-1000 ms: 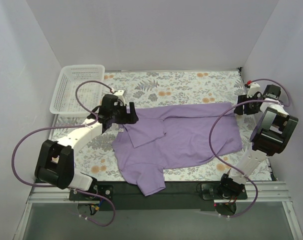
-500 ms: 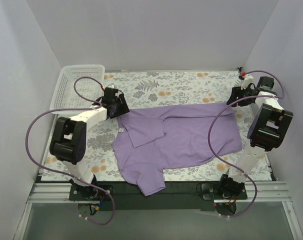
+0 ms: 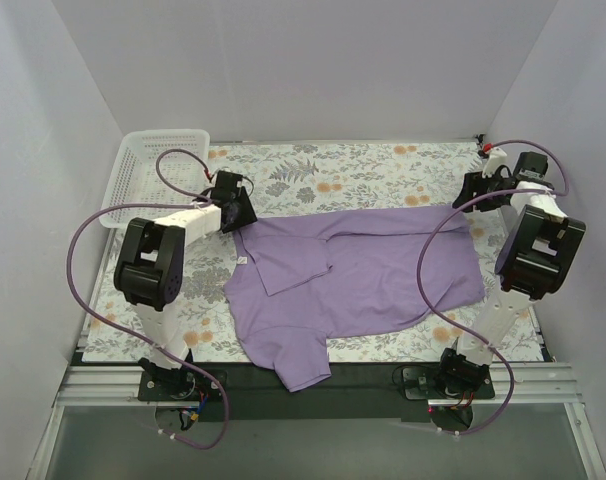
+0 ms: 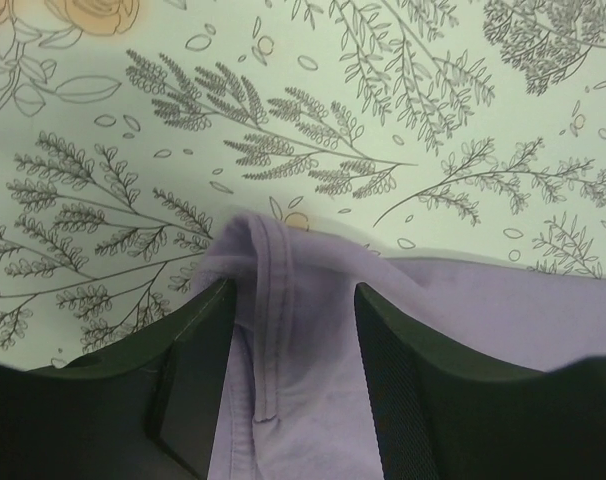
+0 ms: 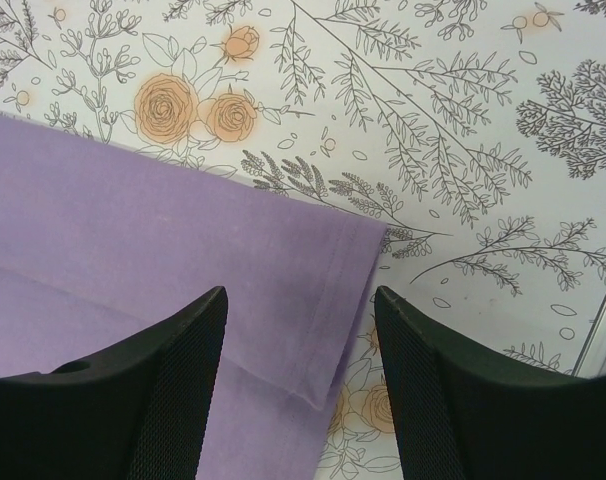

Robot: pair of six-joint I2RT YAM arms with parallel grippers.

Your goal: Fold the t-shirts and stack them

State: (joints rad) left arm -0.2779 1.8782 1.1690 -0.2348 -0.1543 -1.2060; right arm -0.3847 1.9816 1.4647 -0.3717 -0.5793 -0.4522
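Top external: a purple t-shirt (image 3: 383,270) lies spread on the flowered table cover (image 3: 363,170), stretched between the two sets of fingers. One sleeve lies over the dark near edge.
Left gripper (image 4: 291,290): it sits down at the shirt's left end. The fingers (image 4: 198,380) stand apart, one on each side of a bunched hem.
Cloth at left fingers: the hem fold rises into the gap between them and ends just past the tips. Beyond it is bare cover.
Right gripper (image 5: 300,295): it sits over the shirt's far right corner, fingers wide apart and holding nothing.
Cloth at right fingers: the hemmed corner lies flat between the two fingers. Its edge runs just inside the right-hand one.
Label (image 3: 241,258): small and white, on the shirt just nearer than the left fingers.
Basket (image 3: 133,165): white plastic, beyond the left fingers and off to their outer side, clear of the shirt.
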